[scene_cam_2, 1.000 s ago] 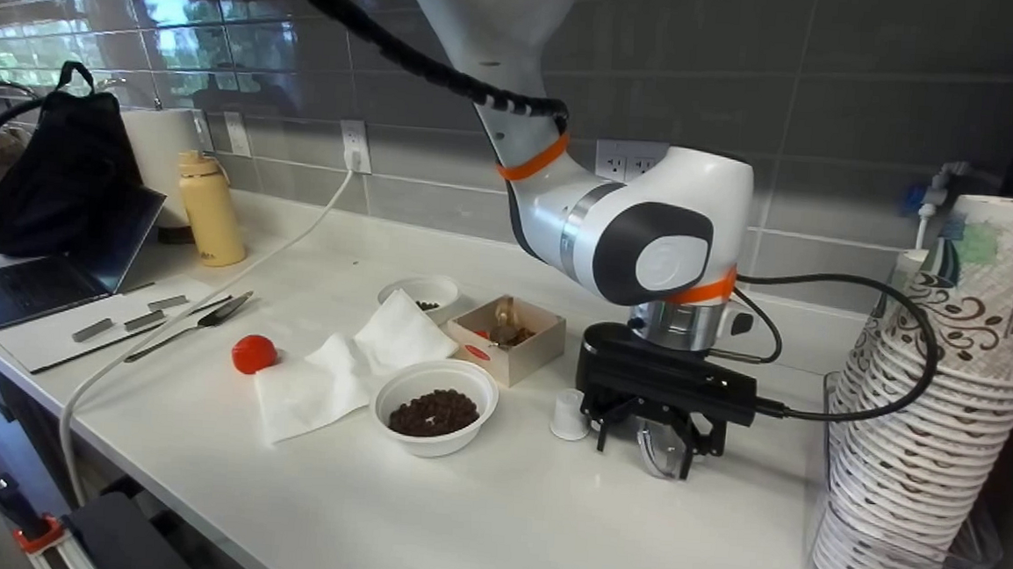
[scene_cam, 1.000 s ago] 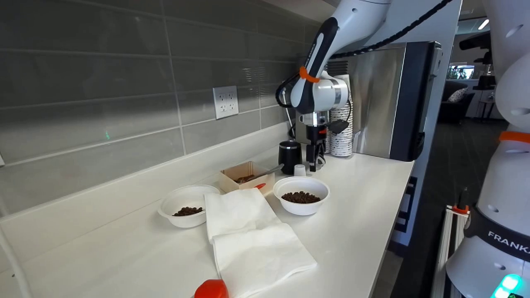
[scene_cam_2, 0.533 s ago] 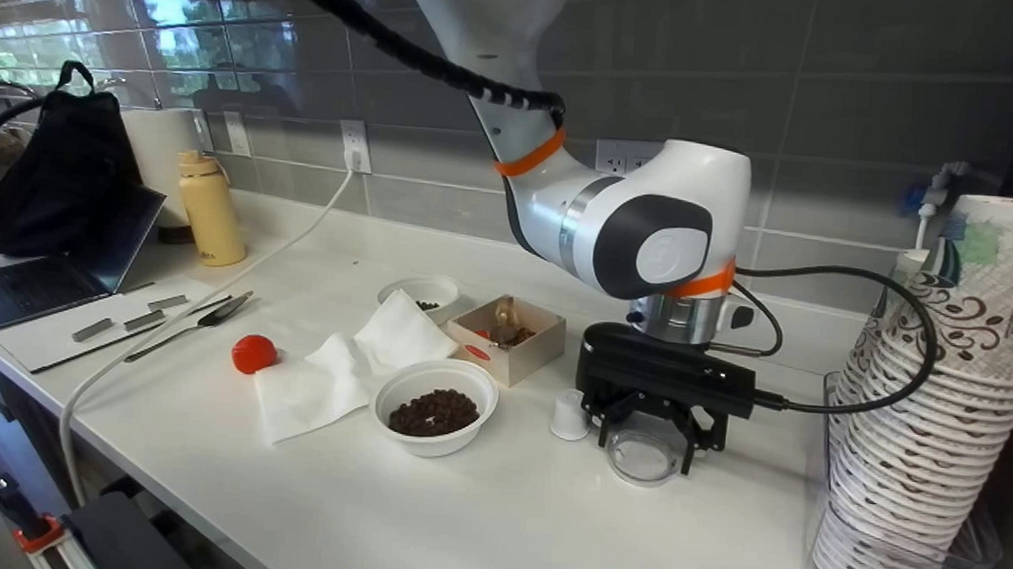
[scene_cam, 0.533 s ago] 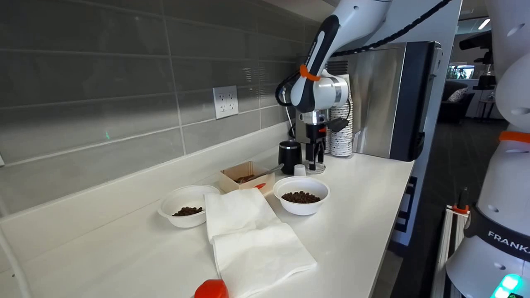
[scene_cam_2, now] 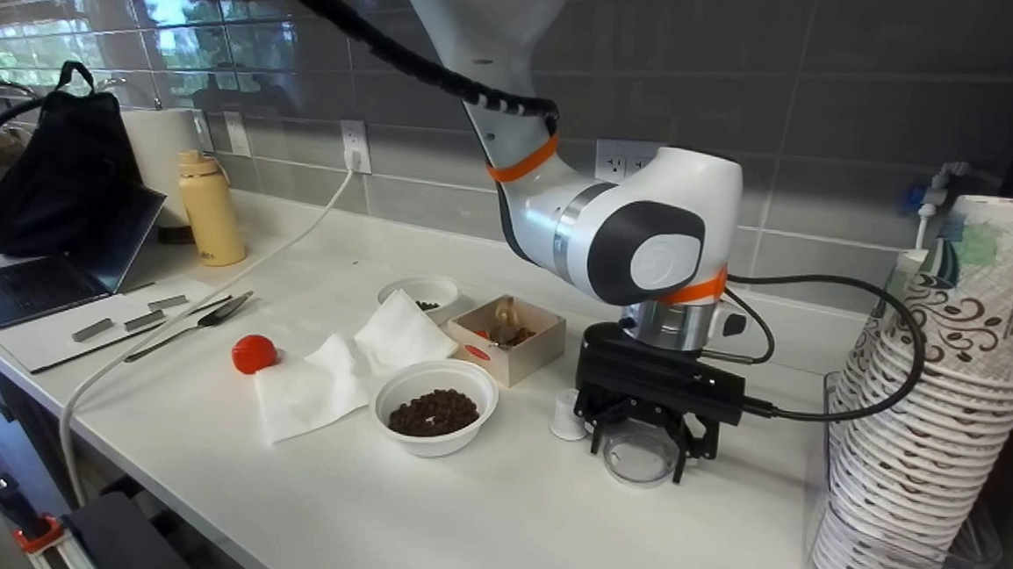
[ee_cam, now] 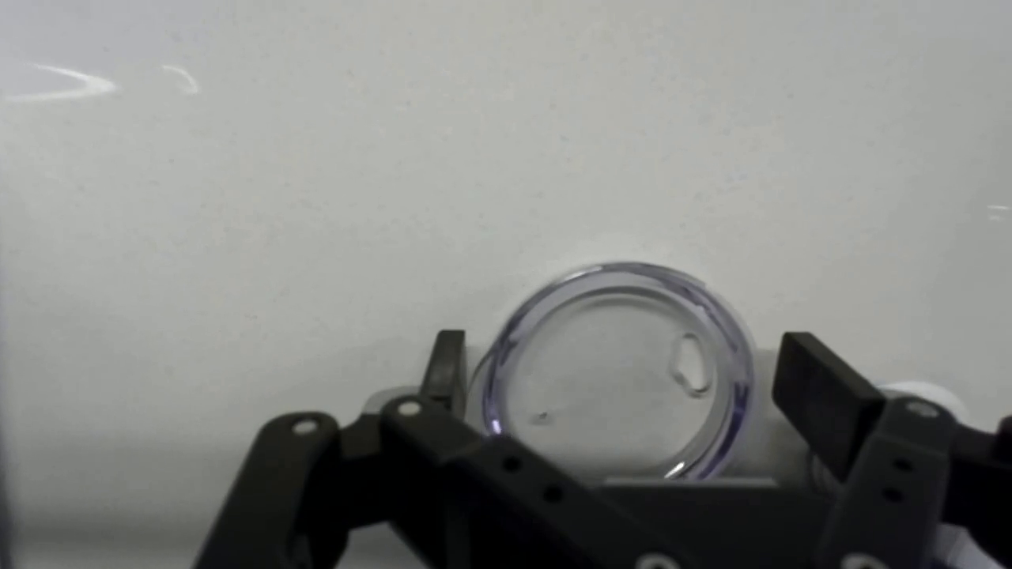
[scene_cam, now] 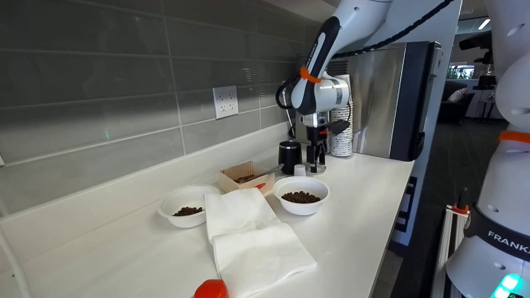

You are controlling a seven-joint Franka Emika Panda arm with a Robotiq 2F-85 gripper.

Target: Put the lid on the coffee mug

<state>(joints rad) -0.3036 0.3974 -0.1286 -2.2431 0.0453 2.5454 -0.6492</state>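
Observation:
The lid is a clear round disc with a small slot. It lies flat on the counter in the wrist view and in an exterior view. My gripper is open, with one finger on each side of the lid and a gap at both sides; it also shows in both exterior views. The fingertips are low, near the counter. The black coffee mug stands upright near the wall beside the gripper in an exterior view. It is hidden behind the gripper in an exterior view and out of the wrist view.
A small white cup stands close beside the gripper. A white bowl with dark contents and a wooden box with a spoon are near. Tall stacked paper cups stand on the other side. Napkins lie farther off.
A second ago the lid stood tilted between the fingers. It then dropped flat on the counter. Since then my gripper has lowered slightly around it.

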